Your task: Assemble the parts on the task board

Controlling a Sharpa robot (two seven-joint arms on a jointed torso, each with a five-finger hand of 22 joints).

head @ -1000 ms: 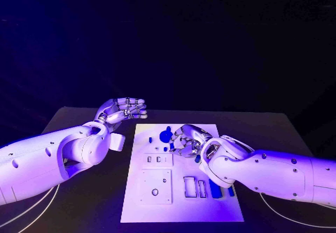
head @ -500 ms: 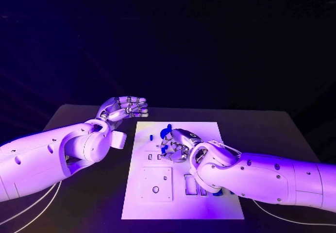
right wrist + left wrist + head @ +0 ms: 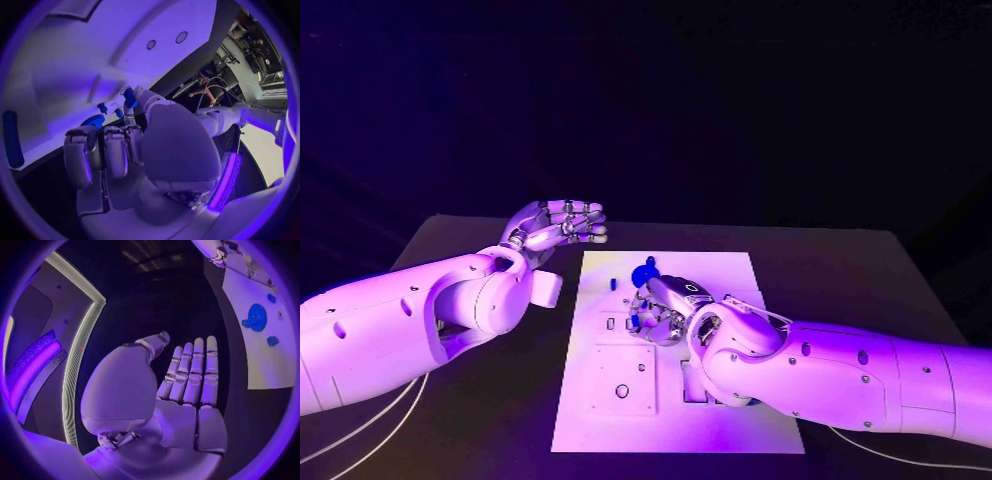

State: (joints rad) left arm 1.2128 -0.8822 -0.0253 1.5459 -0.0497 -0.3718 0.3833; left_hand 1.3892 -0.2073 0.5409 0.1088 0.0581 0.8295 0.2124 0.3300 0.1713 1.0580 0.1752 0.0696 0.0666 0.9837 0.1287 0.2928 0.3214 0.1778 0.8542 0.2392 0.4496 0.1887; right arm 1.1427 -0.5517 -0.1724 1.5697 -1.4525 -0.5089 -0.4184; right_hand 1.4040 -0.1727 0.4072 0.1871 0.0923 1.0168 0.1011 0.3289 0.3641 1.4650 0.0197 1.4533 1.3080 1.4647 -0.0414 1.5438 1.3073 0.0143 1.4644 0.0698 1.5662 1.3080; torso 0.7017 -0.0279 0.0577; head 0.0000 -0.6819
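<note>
Task board (image 3: 733, 275): no legible text, label or number on the white face.
Blue parts (image 3: 643, 273): no markings readable.
Left hand (image 3: 557, 224): no brand or lettering legible.
Right hand (image 3: 664, 305): no brand or lettering legible.
Arm shells: plain, nothing readable.
Table (image 3: 473, 240): no signs or print.
Background equipment in right wrist view: too small and blurred to read.

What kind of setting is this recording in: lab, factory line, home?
Most likely a robotics lab or demo bench: a black table bearing only a white task board with small blue parts, dark surroundings, and purple strip lighting.
</note>
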